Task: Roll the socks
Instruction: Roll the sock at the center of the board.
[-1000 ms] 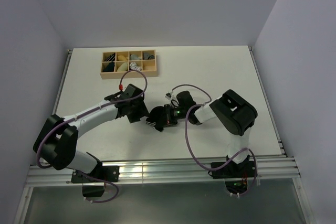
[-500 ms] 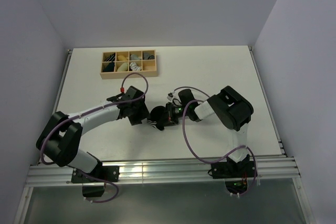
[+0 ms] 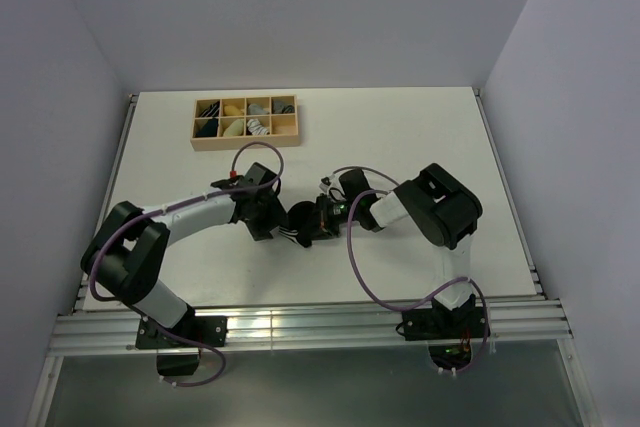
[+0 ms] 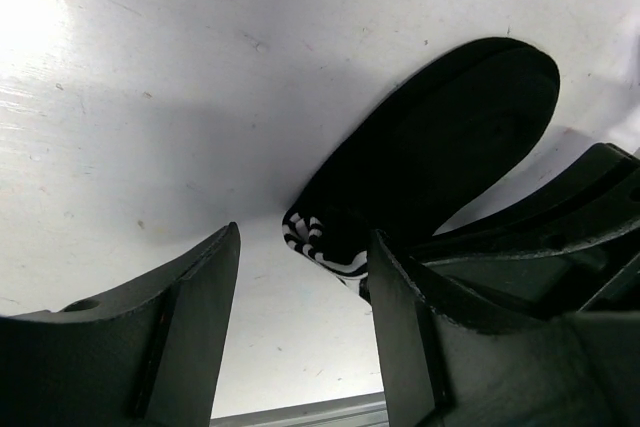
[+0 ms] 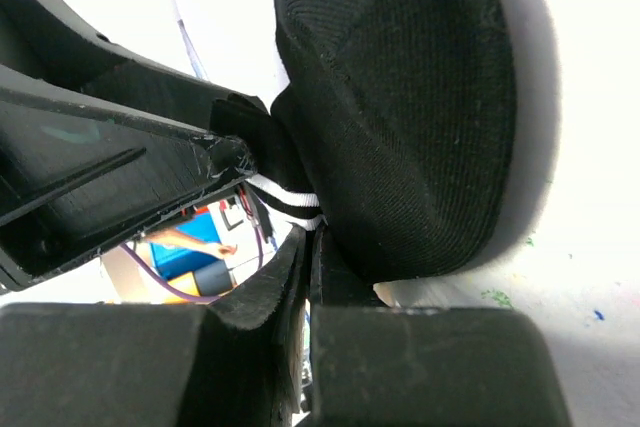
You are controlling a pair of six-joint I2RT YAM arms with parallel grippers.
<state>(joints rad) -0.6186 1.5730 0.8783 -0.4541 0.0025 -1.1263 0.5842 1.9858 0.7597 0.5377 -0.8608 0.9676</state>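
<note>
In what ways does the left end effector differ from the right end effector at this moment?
The left end effector has its fingers wide apart; the right end effector has its fingers pressed together. The right one pinches the edge of the black sock; the left one grips nothing, and the striped end of the sock lies at its open gap. Both sit low over the table, facing each other.

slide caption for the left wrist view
left pincer open at the striped end of the black sock on the table
</note>
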